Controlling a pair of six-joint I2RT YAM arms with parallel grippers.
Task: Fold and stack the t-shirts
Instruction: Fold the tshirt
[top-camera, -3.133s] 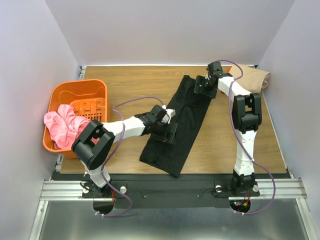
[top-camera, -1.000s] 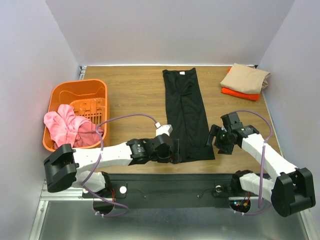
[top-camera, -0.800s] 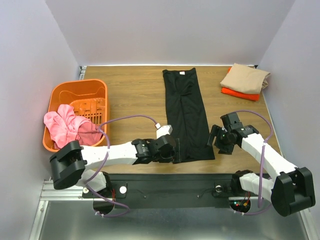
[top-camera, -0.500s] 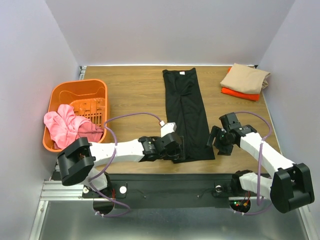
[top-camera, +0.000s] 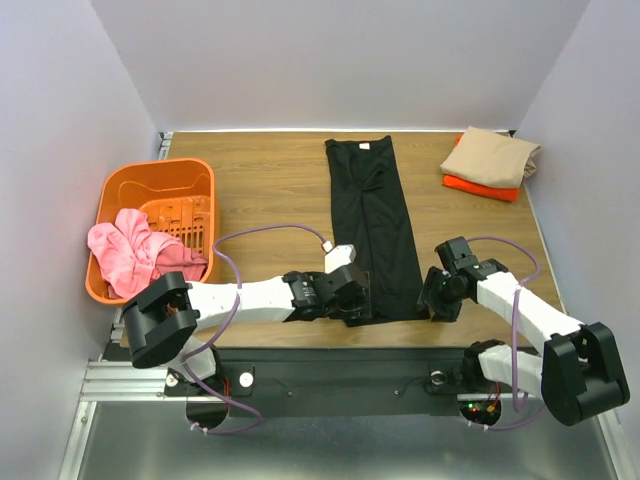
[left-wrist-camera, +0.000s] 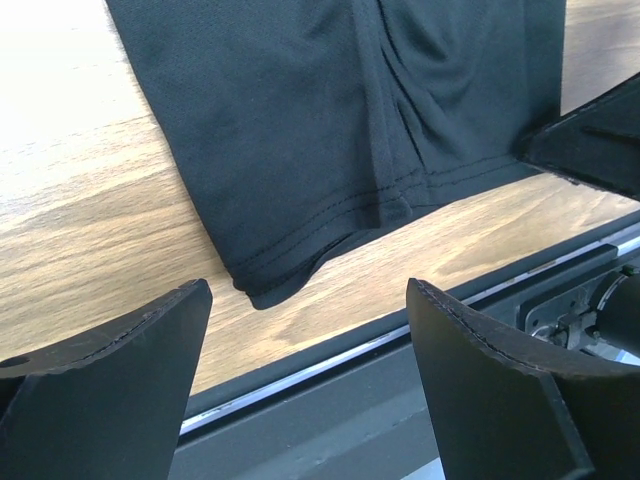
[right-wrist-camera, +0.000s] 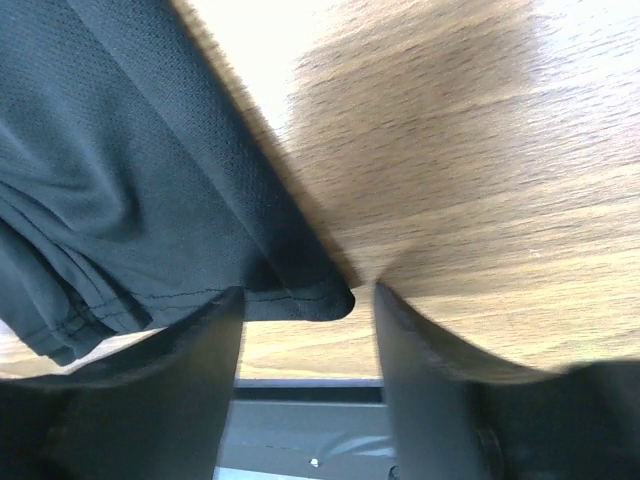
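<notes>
Both arms had closed in on the near end of the shirt over the last second, the left one sliding along the front edge towards it and the right one dropping lower at the opposite corner.

The brown wood-grain table (top-camera: 270, 180) carried everything. Down its middle lay the black soft-cloth t-shirt (top-camera: 372, 215), already folded into a long narrow strip with its white neck tag at the far end and its hem close to the table's near edge. At the left stood the rigid orange plastic basket (top-camera: 113, 188) with a crumpled pink cloth (top-camera: 125, 255) spilling over its rim. In the far right corner sat the folded tan t-shirt (top-camera: 490, 155) on top of the folded bright orange t-shirt (top-camera: 480, 187).

The left gripper (left-wrist-camera: 308, 290) hovered with its fingers (left-wrist-camera: 130, 380) spread wide, straddling the near left hem corner without touching it. The right gripper (right-wrist-camera: 305, 295) had its fingers (right-wrist-camera: 430, 370) closer together around the near right corner, though a gap showed and the cloth was not yet pinched.

The likely next step was to pinch both corners and carry the hem towards the collar. The strip was several layers thick, so fingers closing too shallow could have caught only the top layer and pulled the fold apart. The right fingers sat at the very tip of the corner, where the cloth might have slipped out. One side gripping before the other could have skewed the fold.
</notes>
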